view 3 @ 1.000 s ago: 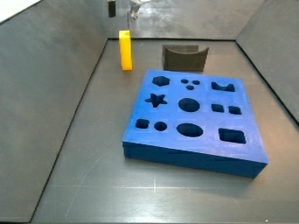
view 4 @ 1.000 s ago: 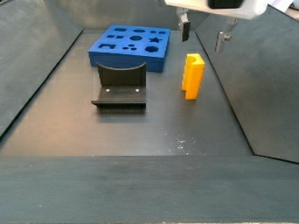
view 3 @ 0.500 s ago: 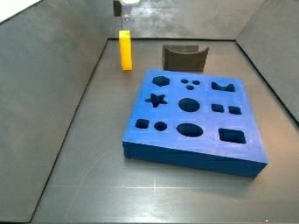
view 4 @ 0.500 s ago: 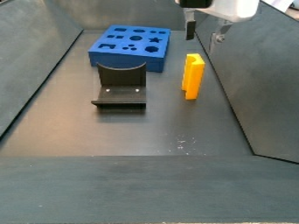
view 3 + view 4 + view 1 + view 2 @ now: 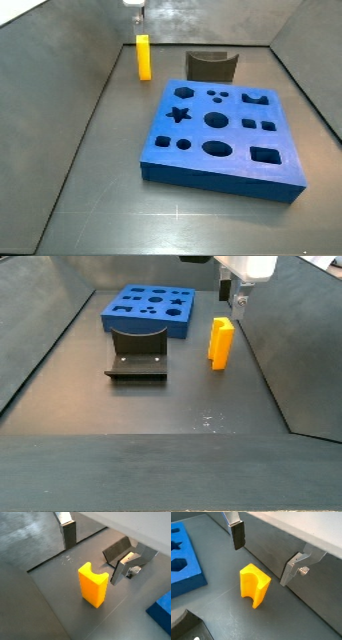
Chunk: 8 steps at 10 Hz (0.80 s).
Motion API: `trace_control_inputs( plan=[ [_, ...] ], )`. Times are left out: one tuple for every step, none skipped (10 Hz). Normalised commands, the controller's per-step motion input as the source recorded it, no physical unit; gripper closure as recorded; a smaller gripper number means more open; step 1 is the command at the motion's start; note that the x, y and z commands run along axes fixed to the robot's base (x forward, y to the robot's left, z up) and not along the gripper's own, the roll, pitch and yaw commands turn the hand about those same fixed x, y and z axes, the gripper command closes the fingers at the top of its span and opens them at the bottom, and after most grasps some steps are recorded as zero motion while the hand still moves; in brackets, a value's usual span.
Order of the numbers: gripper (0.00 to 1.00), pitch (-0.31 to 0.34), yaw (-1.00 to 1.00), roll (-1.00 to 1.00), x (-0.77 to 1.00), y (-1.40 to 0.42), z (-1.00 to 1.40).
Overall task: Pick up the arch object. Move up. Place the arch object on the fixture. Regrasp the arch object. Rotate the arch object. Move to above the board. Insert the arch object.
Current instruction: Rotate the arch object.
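In a side view, the arch (image 5: 143, 56) is seen standing upright on the floor, just beyond the far-left corner of the board (image 5: 225, 135) and off to the left of it. The fixture (image 5: 210, 66) is set just behind the board's far edge, to the right of the arch. The board's holes are all seen empty. Only a sliver of the gripper (image 5: 134, 3) is caught at the top edge of that view, above the arch.

In another side view, the fixture (image 5: 136, 359) lies just in front of the board (image 5: 150, 308), with the arch (image 5: 221, 343) beside it to the right. The gripper (image 5: 241, 298) hangs above and slightly behind the arch, clear of it.

In both wrist views the fingers (image 5: 68, 534) (image 5: 297, 569) are spread wide with nothing between them. The arch (image 5: 93, 585) (image 5: 254, 585) is seen below, its curved notch facing sideways, and no pad touches it.

The step in hand is judged to be the first one: the pick-up, not yet made. A straight descent is called for next, so that the two pads come down on either side of the arch's flat faces; the jaws are then to be closed. The arch stands tall and narrow, so an off-centre touch could tip it
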Motion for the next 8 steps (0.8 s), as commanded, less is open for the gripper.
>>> trace_control_inputs(
  plan=[
    [0.00, 0.001, -0.26, -0.02, 0.01, 0.01, -0.04],
    [0.00, 0.000, 0.00, 0.00, 0.00, 0.00, -1.00],
    [0.00, -0.010, 0.03, 0.00, 0.01, 0.00, -1.00],
    [0.00, -0.027, 0.03, 0.00, 0.02, 0.00, -1.00],
    [0.00, -0.034, 0.03, -0.01, 0.02, 0.00, -1.00],
    [0.00, -0.041, 0.03, -0.01, 0.02, 0.00, -0.99],
    [0.00, -0.044, 0.02, -0.02, 0.02, -0.01, -0.88],
    [0.00, -0.048, 0.02, -0.02, 0.02, -0.01, -0.73]
  ],
)
